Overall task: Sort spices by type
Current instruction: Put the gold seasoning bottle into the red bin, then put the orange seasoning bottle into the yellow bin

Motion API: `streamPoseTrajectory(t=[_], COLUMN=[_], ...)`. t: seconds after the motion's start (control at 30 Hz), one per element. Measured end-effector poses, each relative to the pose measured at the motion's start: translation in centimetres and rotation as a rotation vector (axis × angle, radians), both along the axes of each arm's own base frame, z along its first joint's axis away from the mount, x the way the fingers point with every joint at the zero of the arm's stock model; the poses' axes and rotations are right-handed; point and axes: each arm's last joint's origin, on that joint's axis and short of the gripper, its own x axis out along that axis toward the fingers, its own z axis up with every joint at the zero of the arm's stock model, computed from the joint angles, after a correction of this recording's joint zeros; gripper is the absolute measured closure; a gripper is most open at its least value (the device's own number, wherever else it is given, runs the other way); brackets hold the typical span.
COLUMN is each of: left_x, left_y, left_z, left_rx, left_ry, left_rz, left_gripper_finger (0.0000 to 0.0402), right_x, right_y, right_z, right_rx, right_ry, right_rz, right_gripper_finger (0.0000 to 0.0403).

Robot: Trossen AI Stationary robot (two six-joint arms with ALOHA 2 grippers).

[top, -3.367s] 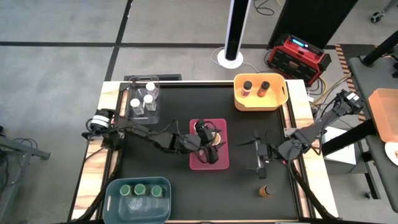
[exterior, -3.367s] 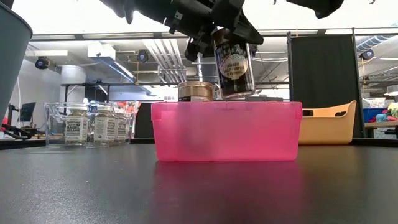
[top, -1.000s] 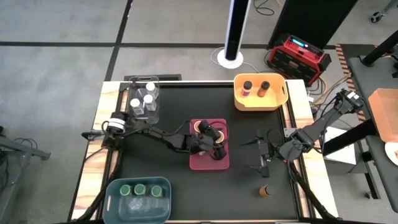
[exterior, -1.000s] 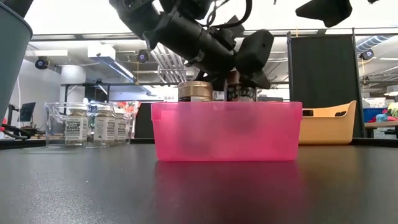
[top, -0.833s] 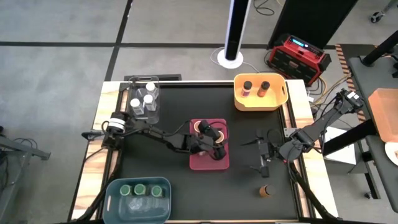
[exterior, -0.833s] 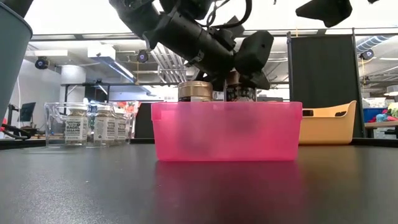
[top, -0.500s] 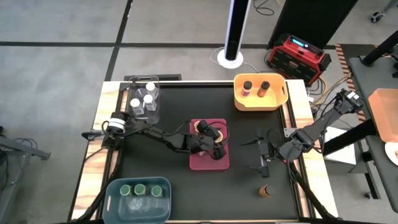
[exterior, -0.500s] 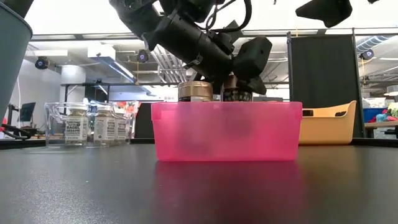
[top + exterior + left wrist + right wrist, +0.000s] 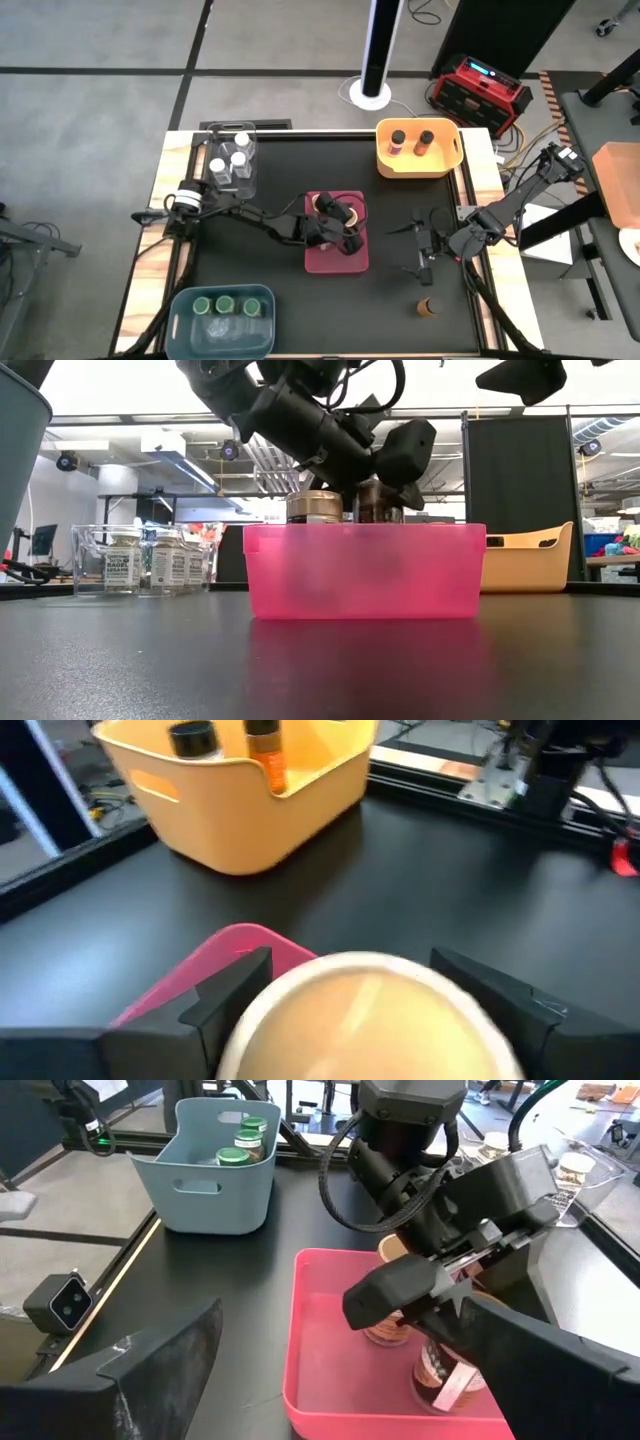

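Note:
My left gripper (image 9: 347,222) reaches into the pink bin (image 9: 335,262) at mid-table and is shut on a small spice jar with a tan lid (image 9: 370,1015). The top of that jar (image 9: 378,500) shows just above the bin's rim (image 9: 365,530). A second tan-lidded jar (image 9: 324,203) stands on its base in the bin's far part. One more brown jar (image 9: 427,306) stands on the table near the right edge. My right gripper (image 9: 420,252) hangs open over the table to the right of the bin, and touches nothing. My left gripper pinches the jar between its two fingers (image 9: 225,995), one on each side of the body just under the lid (image 9: 300,995). It comes slanting down from the table's left. The jar's lower part (image 9: 440,1370) is inside the pink bin, slightly tilted. I cannot tell whether its base touches the floor.
A yellow bin (image 9: 418,160) at the far right holds two dark-lidded jars. A clear bin (image 9: 232,180) at the far left holds white-lidded jars. A blue bin (image 9: 222,330) at the near left holds green-lidded jars. Bare black tabletop lies between the bins.
My left gripper has sunk a little with the jar inside the pink bin, so less of the jar shows above the rim than a second ago. The right arm has kept still.

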Motion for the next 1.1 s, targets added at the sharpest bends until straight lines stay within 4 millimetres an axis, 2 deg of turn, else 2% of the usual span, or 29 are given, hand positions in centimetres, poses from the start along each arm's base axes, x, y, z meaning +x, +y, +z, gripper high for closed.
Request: streamPoseTrajectory(t=[0.43,0.67,0.8,0.93,1.1], left_x=[0.1,1.1,1.2,0.1,-3.0], left_y=[0.0,-1.4,-2.2,-3.6,-5.5], left_z=[0.2,2.6,4.7,7.0,9.1], left_rx=[0.024,0.104,0.146,0.252,0.273], left_ry=[0.001,0.048,0.115,0.132,0.091], left_rz=[0.003,-0.101,-0.11,-0.067,-0.084], left_gripper_finger=[0.0125,0.0125,0.0125,0.0129,0.0137], right_x=[0.0,0.0,0.0,0.0,0.0], right_y=[0.0,0.0,-0.1,-0.3,-0.3], right_z=[0.0,0.0,0.1,0.0,1.4], right_rx=[0.0,0.025,0.036,0.025,0.057], right_ry=[0.0,0.0,-0.004,-0.008,0.006], right_rz=[0.0,-0.011,-0.029,-0.098,-0.118], right_gripper_finger=[0.0003,0.0003,0.0003,0.0003,0.0003])
